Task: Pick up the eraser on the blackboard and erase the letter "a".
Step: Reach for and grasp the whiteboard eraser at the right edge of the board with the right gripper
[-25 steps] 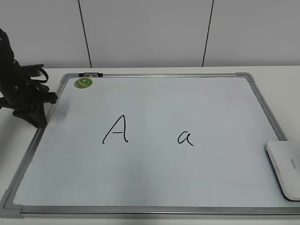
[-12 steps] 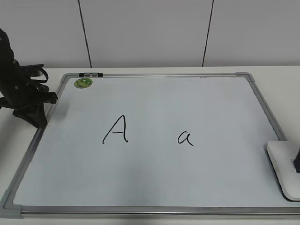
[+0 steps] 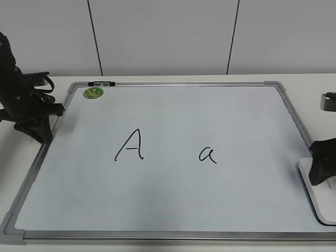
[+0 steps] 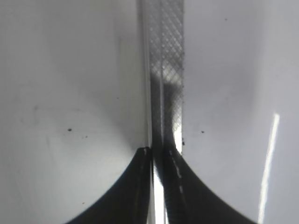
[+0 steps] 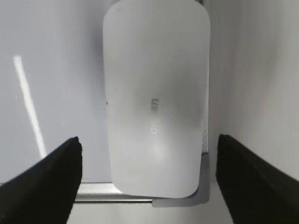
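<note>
The blackboard point(image 3: 173, 205) lies flat on the table, with a silver frame. On it are a capital "A" point(image 3: 129, 145) and, to its right, the small letter "a" point(image 3: 208, 155). The white eraser point(image 3: 321, 202) lies at the board's near right corner. In the right wrist view the eraser point(image 5: 156, 93) sits over the frame corner. My right gripper point(image 3: 320, 173) is open just above the eraser, and in the right wrist view point(image 5: 148, 140) its fingers stand on either side without touching it. My left gripper point(image 3: 34, 128) is shut at the board's left frame point(image 4: 166, 70), as the left wrist view point(image 4: 159, 151) shows.
A small green round magnet point(image 3: 93, 93) and a black clip point(image 3: 101, 83) sit at the board's far left corner. A grey object point(image 3: 328, 101) shows at the right edge. The white table point(image 3: 310, 84) surrounds the board, with a white wall behind.
My right gripper has come into view from the right and now hangs over the eraser's far end. The left arm, the eraser and the letters have not moved.
</note>
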